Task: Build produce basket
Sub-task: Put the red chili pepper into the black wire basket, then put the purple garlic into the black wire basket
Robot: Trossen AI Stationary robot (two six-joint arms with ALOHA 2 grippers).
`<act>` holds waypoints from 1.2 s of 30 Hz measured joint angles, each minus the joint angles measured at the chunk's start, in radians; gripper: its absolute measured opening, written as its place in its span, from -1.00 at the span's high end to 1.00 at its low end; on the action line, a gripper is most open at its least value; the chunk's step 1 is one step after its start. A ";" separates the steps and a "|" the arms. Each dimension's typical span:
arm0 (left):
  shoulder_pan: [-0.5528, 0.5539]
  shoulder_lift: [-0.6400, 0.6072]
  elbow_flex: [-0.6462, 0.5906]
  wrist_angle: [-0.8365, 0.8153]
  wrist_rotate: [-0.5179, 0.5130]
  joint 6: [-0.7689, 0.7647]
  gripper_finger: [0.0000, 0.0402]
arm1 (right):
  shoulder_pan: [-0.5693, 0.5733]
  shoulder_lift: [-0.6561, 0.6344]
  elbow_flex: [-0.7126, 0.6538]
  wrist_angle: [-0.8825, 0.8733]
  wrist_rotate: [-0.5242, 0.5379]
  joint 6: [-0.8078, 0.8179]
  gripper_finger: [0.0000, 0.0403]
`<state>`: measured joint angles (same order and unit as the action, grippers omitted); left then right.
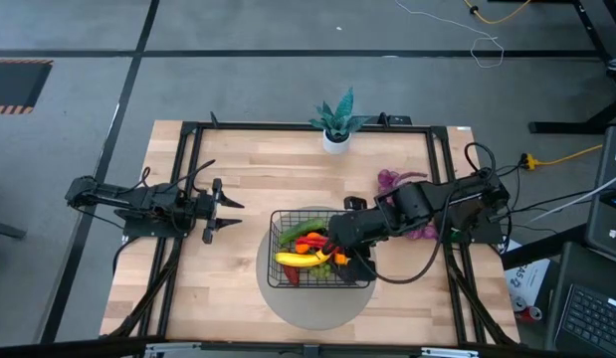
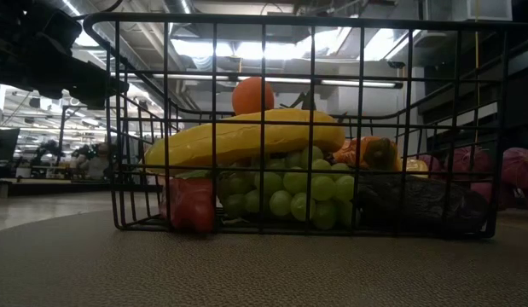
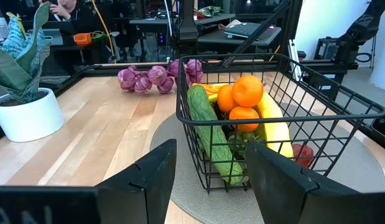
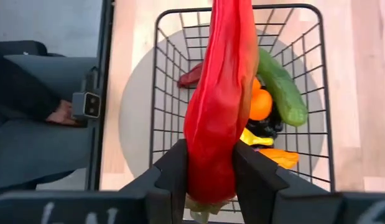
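The black wire basket (image 1: 272, 249) stands on a round grey disc (image 1: 317, 303). It holds a banana (image 2: 246, 136), green grapes (image 2: 289, 192), oranges (image 3: 245, 90), a cucumber (image 3: 208, 124) and a dark eggplant (image 2: 417, 200). My right gripper (image 4: 211, 180) hovers over the basket's right part, shut on a long red pepper (image 4: 220, 106). Over the table's left side my left gripper (image 1: 228, 211) stands open, level, pointing at the basket with nothing between its fingers. The purple lumpy string (image 3: 155, 78) lies on the wood beyond the basket. My right gripper pinches the red pepper between its two fingers (image 4: 254, 174), close to the pale stem end (image 4: 201, 205). The fingers slant down from the table's right side and lie along the pepper. It stretches out past the fingertips over the basket, and its far end leaves the wrist view.
A green plant in a white pot (image 1: 337, 124) stands at the table's far edge. A black frame (image 1: 188, 199) runs around the tabletop. Bare wood lies between my left gripper and the basket. Another red piece (image 4: 192, 74) lies in the basket under the held pepper.
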<state>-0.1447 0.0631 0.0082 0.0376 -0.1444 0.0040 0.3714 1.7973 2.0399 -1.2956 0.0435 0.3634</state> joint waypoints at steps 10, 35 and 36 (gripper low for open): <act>0.000 0.000 0.000 0.000 0.000 0.000 0.06 | 0.022 0.001 0.000 0.003 0.042 0.080 0.46; 0.000 0.000 0.000 0.000 0.000 0.000 0.06 | 0.025 0.001 0.000 0.004 -0.018 -0.003 0.24; 0.000 0.000 0.000 0.000 0.000 0.000 0.06 | 0.025 0.001 0.000 0.004 -0.018 -0.003 0.24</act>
<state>-0.1444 0.0628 0.0082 0.0379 -0.1440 0.0040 0.3962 1.7981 2.0396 -1.2919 0.0255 0.3607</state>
